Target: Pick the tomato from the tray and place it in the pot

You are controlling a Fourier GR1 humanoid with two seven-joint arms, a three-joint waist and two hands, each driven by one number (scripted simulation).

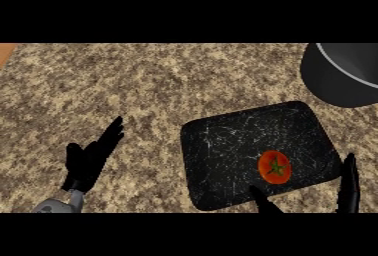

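A red tomato [275, 167] with a green stem star lies on the black tray [229, 145], toward the tray's near right corner. The dark grey pot [341, 75] stands at the far right, partly cut off by the view's edge. My right hand [347, 187] comes in at the lower right, open, its thumb [263, 200] left of the tomato and its fingers to the right, just below the fruit and not touching it. My left hand [90, 160] rests open at the lower left, fingers pointing up.
The speckled granite counter [125, 85] fills the view. A strip of orange-brown surface [6, 50] shows at the far left corner.
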